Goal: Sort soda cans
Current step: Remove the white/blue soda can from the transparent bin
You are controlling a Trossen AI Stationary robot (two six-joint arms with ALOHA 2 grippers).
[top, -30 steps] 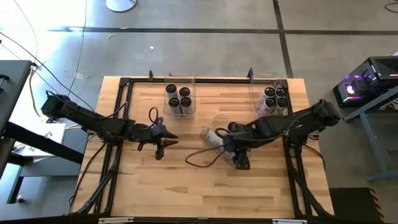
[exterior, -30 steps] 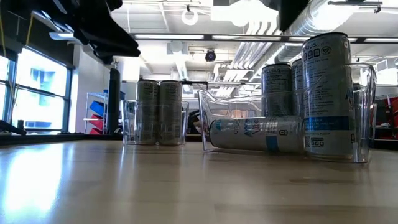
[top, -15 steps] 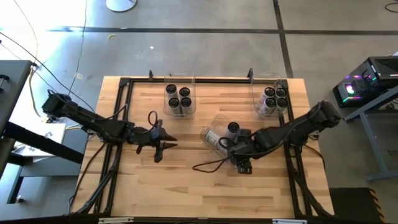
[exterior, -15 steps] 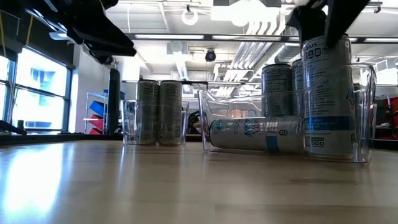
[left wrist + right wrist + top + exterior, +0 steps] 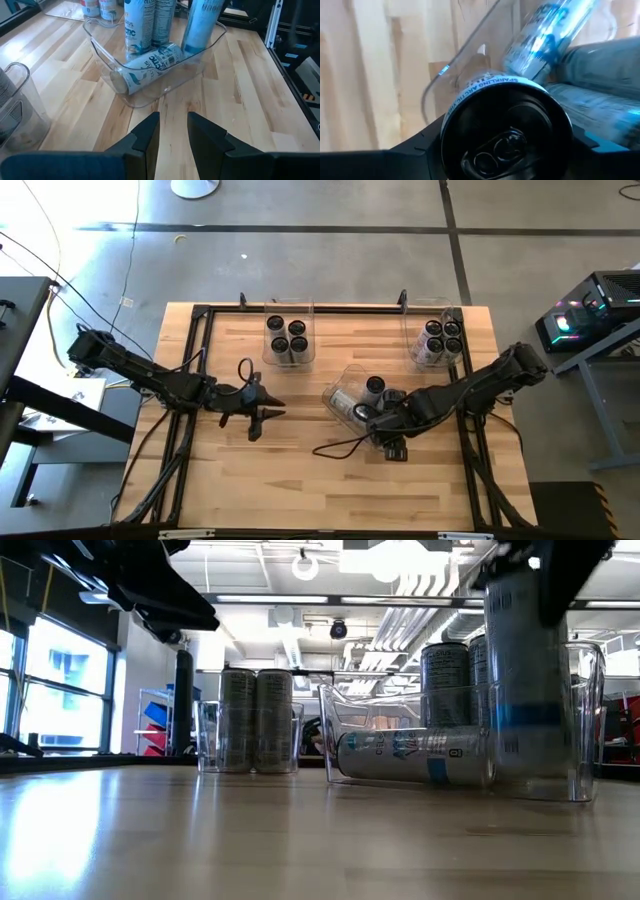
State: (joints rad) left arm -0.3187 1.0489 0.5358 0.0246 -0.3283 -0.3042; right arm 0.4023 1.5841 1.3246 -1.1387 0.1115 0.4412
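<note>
One can [image 5: 506, 131] stands upright between the right gripper [image 5: 507, 145] fingers, which clasp its sides above the middle bin [image 5: 343, 385]. Ahead of the left gripper [image 5: 172, 131], fingers slightly apart and empty, another can [image 5: 147, 66] lies inside that bin.

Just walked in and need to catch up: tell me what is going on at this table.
The robot is sorting soda cans into clear bins. The right gripper has its fingers around an upright can in the middle bin, where another can lies on its side. The left gripper hangs over bare table, holding nothing. Two bins at the far edge, one on the left and one on the right, already hold upright cans.
</note>
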